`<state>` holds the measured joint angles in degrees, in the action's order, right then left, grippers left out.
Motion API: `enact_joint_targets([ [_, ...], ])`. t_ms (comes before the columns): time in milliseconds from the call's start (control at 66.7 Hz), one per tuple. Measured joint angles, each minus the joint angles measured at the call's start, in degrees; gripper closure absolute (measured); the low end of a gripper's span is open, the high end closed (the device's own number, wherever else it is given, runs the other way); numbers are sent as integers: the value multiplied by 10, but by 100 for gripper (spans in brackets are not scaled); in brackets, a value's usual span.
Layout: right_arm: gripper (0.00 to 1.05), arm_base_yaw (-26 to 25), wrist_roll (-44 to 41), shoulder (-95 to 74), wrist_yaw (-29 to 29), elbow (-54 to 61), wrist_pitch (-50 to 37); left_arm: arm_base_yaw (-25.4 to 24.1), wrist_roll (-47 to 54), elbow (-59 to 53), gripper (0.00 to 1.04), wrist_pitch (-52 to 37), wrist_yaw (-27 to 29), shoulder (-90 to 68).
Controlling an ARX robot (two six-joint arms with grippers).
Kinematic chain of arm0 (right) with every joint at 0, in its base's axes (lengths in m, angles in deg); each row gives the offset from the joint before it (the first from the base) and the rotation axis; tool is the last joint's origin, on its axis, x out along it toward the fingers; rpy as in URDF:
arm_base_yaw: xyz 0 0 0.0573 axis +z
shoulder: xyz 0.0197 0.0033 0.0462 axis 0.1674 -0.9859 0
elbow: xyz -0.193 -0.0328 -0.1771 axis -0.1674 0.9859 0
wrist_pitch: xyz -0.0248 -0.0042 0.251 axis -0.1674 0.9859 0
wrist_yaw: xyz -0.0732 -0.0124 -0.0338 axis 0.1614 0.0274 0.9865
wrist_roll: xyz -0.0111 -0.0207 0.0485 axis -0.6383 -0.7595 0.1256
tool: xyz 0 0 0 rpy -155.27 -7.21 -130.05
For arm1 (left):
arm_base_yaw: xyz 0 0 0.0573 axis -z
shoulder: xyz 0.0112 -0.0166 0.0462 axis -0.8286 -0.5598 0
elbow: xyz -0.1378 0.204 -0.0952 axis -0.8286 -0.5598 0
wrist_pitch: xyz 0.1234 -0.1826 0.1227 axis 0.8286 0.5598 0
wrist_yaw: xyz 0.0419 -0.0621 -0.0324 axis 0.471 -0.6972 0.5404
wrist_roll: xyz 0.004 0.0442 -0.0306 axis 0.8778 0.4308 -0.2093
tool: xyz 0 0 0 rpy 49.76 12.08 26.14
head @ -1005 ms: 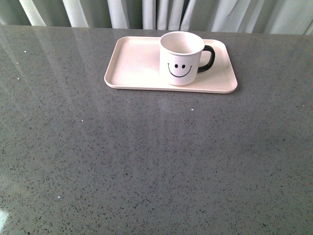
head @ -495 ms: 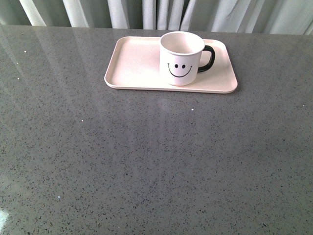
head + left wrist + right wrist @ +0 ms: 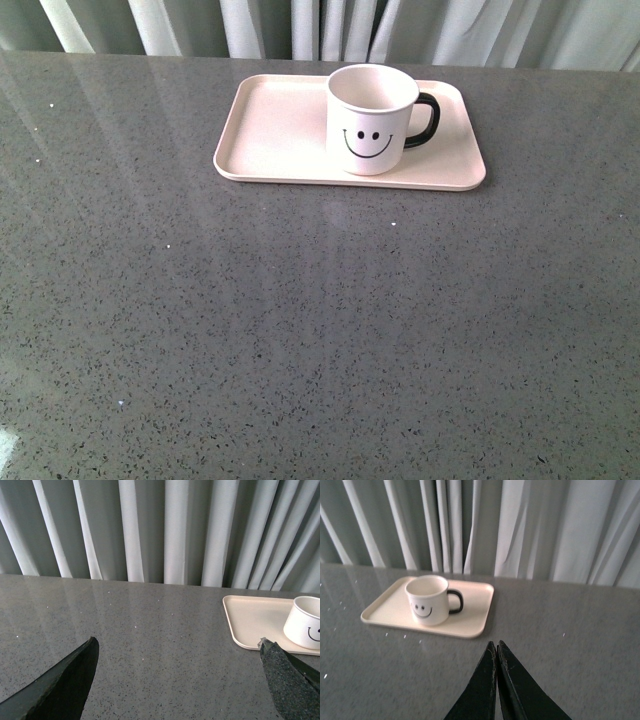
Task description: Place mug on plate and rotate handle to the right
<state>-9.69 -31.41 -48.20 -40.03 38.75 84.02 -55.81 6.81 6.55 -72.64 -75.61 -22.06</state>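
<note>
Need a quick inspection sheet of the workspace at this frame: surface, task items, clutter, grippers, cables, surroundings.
Surface: grey speckled table, glossy.
Job's things: mug upright on the plate, in its right half; handle points right, smiley faces the robot.
Clutter: nothing seen.
Grippers: left gripper open, empty; right gripper shut, empty; both away from the plate.
Cables: nothing seen.
Surroundings: pale curtains behind the table.

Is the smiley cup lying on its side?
No, the mug stands upright on the pink plate, its open mouth facing up and its black handle sticking out to the right.
</note>
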Motion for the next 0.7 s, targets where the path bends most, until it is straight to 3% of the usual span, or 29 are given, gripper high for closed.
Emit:
enact_joint_targets([
  [60, 103, 0, 0, 45, 1, 0, 40, 0, 0, 0, 9, 0, 0, 0],
  [240, 103, 0, 0, 57, 1, 0, 44, 0, 0, 0, 9, 0, 0, 0],
  [480, 62, 0, 0, 57, 1, 0, 45, 0, 0, 0, 9, 0, 0, 0],
  [555, 42, 0, 0, 57, 1, 0, 45, 0, 0, 0, 9, 0, 0, 0],
  [705, 16, 0, 0, 57, 1, 0, 45, 0, 0, 0, 9, 0, 0, 0],
])
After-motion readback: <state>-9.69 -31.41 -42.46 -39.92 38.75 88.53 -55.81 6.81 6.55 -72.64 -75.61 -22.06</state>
